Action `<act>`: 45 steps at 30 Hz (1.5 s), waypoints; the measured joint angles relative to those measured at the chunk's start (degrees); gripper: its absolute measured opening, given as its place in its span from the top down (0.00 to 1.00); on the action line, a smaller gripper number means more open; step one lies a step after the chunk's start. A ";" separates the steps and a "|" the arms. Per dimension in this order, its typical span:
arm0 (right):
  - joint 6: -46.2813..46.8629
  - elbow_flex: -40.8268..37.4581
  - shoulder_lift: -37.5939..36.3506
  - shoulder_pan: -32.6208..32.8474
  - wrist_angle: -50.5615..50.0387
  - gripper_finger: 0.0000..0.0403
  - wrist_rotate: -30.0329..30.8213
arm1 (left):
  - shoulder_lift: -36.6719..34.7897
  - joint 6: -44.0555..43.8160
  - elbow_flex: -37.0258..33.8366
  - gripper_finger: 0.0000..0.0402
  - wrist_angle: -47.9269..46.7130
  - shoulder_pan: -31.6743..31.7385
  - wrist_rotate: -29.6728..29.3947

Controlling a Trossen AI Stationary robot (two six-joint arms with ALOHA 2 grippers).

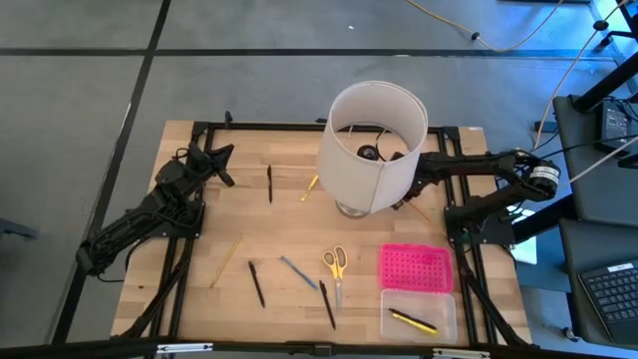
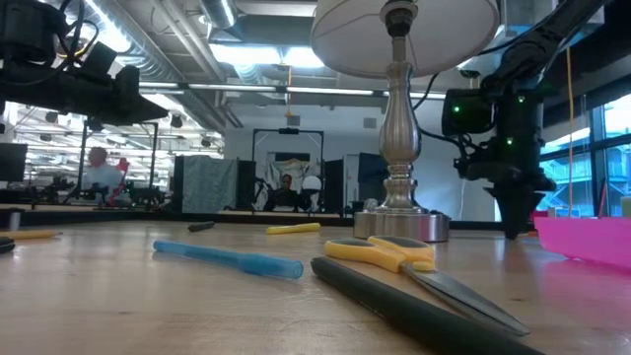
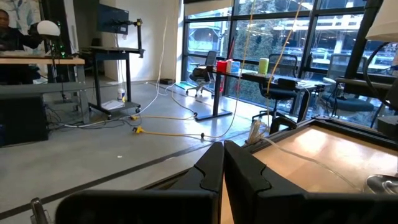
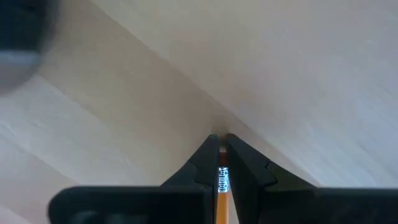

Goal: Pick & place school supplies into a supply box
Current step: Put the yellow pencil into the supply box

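Observation:
The supply box lies in two parts near the table's near right corner: the pink dotted lid (image 1: 416, 267) and the clear base (image 1: 419, 315), which holds a black-and-yellow pen. Scissors (image 1: 335, 267), a grey-blue pen (image 1: 297, 271), black pens (image 1: 256, 283) (image 1: 327, 304) (image 1: 269, 183) and pencils (image 1: 226, 259) (image 1: 310, 187) lie flat on the wood. My right gripper (image 4: 221, 138) points down at the table beside the lamp base, shut on a pencil; the lampshade hides it from above. My left gripper (image 3: 223, 146) waits shut at the far left. My right gripper pinches a yellow pencil between its two fingers, coming from above and pointing down. The silver ferrule (image 4: 222, 177) and eraser end sit between the fingers near their tips, and the pencil's body runs back along them. Whether the pencil touches the table, I cannot tell.
A table lamp with a big white shade (image 1: 371, 147) and a metal base (image 2: 399, 225) stands at the table's middle far side, right beside my right gripper (image 2: 513, 229). The pink lid's edge (image 2: 584, 240) lies close to that gripper. People sit in the room beyond.

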 joint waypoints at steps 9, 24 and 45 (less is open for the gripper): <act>3.77 0.01 -0.12 0.00 -0.39 0.92 0.65 | -0.02 0.00 0.01 0.98 0.00 0.01 0.16; 8.89 0.14 -0.21 -0.07 -0.24 0.92 -12.73 | -0.01 0.00 0.01 0.98 -0.02 0.01 0.17; 19.18 0.25 -9.22 5.19 -7.59 0.92 -20.05 | -0.02 0.00 0.02 0.98 -0.02 0.02 0.17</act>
